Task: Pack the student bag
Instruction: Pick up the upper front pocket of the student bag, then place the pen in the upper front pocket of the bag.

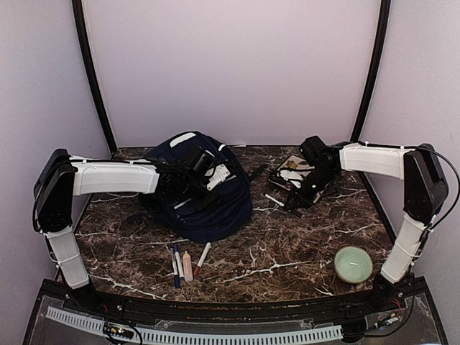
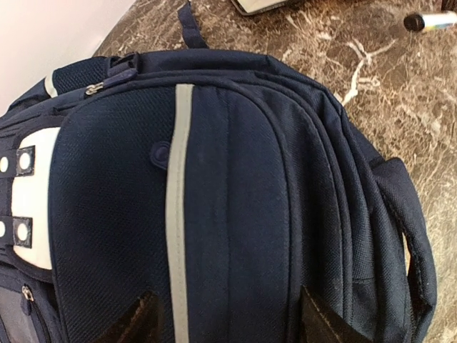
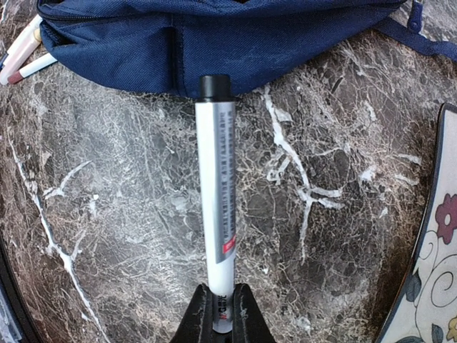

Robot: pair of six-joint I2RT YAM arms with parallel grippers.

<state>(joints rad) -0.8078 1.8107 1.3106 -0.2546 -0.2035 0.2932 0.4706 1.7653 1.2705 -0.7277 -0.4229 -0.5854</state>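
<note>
Top: bag [image 1: 215, 215] lies centre-left on bench [image 1: 287, 251], left arm across it, right arm reaching in to centre-right. Left wrist: left fingers [image 2: 136, 325] spread wide over the bag's front panel. Right wrist: right fingers [image 3: 196, 323] clamped on a marker [image 3: 216, 200], black cap pointing at the bag.

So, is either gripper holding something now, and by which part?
The right gripper is shut on a white marker, pinching its end opposite the black cap. The left gripper is open above the navy backpack and holds nothing.
</note>
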